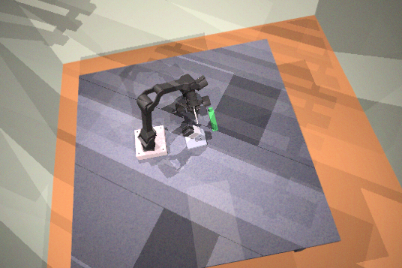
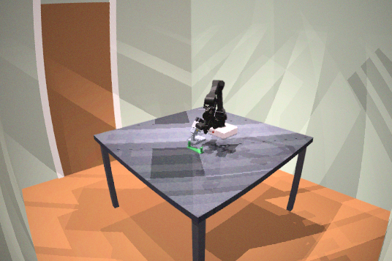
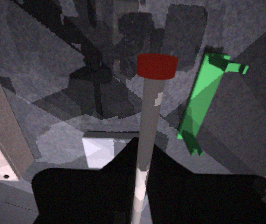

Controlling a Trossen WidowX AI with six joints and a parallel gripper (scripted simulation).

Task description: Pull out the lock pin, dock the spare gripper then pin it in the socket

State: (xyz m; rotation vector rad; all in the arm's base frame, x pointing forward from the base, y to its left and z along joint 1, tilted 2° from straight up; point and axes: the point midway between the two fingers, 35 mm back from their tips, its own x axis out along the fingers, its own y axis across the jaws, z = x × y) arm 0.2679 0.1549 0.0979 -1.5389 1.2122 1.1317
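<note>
Gripper pinching the pin
Its fingers are nearly together; the red end sticks out past them.

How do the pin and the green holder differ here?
The pin is held in the gripper; the green holder rests on the table. The pin is a pale rod with a red end; the holder is a green bar with upright ends. Both are elongated.
</note>
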